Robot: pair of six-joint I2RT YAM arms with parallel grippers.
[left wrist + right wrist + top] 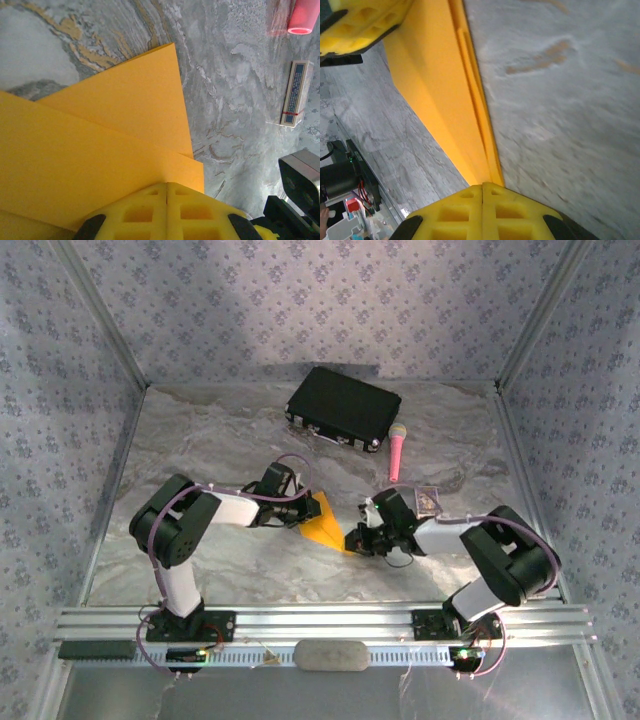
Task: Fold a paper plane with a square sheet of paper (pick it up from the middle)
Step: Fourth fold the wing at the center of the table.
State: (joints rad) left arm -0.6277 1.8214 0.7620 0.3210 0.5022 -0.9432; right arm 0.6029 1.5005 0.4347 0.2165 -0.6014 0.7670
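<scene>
Near side first: my right gripper (482,187) has its yellow fingers (455,212) pressed tight together, pinching the near tip of the sheet of paper (440,90). Left gripper (166,186), same story: fingers fully closed on the paper's edge, layered folds fanning out ahead of it. From the top view, the sheet of paper (322,523) is a creased orange wedge mid-worktop (200,440), left gripper (300,510) at its 9 o'clock, right gripper (355,540) at its 4 o'clock. I can't tell whether the paper touches the marble. Further out, a small box (428,502) sits at 2 o'clock, the pink microphone (397,450) at 1 o'clock, and the black case (343,408) far back at 12.
</scene>
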